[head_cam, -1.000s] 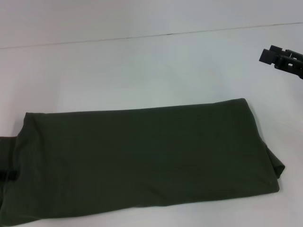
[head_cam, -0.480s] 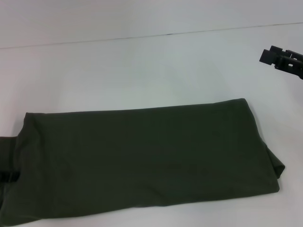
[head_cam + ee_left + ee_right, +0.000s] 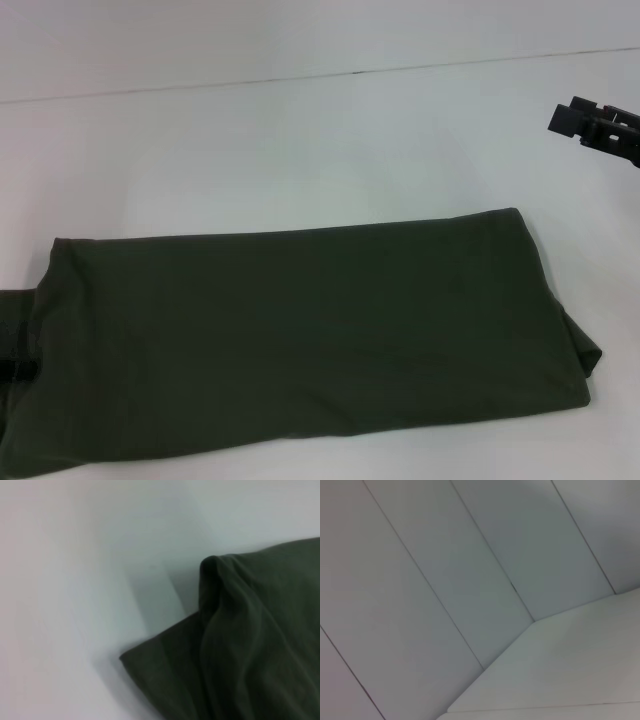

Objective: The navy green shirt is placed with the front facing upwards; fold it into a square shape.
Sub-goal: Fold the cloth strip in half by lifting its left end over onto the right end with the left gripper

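Pincer state cannot be told for either arm: the right pincer (image 3: 597, 126) hangs at two o'clock, the left shows only its tip at the left edge. The navy green shirt (image 3: 300, 340) lies as a long band across the worktop (image 3: 300, 150); folding its nine o'clock end squarely over would likely finish best.

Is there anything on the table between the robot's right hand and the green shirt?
No, nothing visible. The right end effector hangs off the shirt's far right corner, and only bare white table shows between them. The shirt lies in a long folded band, plain side up.
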Controlling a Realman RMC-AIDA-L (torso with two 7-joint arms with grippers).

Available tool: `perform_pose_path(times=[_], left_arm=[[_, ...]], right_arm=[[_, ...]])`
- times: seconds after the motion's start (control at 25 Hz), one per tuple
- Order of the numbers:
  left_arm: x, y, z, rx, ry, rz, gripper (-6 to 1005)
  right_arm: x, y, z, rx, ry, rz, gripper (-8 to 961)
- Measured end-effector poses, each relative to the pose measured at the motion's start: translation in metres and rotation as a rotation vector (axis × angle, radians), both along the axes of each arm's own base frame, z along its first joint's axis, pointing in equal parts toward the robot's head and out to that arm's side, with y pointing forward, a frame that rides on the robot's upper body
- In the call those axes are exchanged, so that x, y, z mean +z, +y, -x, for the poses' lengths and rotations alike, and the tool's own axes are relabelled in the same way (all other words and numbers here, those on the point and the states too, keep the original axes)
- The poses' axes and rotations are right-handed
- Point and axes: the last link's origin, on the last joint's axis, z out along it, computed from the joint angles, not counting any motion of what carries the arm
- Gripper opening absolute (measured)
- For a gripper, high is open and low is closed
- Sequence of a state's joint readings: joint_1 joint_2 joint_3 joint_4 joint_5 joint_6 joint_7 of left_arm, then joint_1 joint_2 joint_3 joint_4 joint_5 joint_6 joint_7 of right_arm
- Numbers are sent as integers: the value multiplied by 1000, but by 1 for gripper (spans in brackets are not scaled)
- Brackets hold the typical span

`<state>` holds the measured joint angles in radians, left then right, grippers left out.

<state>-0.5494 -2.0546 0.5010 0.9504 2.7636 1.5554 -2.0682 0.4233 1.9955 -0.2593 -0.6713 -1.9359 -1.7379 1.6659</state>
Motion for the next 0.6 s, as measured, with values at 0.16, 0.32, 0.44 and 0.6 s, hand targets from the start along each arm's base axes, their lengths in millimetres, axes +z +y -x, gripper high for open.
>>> perform_pose_path(times=[0.16,0.32,0.44,0.6], left_arm=[[0,0,1,4,-1,1,654],[-1,0,0,-5,2,7,491],[-1,1,-1,-11,4,11,315],[-2,2,-2,-17,2,10,107]], right_arm=[[0,0,0,0,0,0,832],[0,0,0,-1,-1,-1,825],[0,0,0,-1,0,0,820],[0,0,0,-2,1,0,813]])
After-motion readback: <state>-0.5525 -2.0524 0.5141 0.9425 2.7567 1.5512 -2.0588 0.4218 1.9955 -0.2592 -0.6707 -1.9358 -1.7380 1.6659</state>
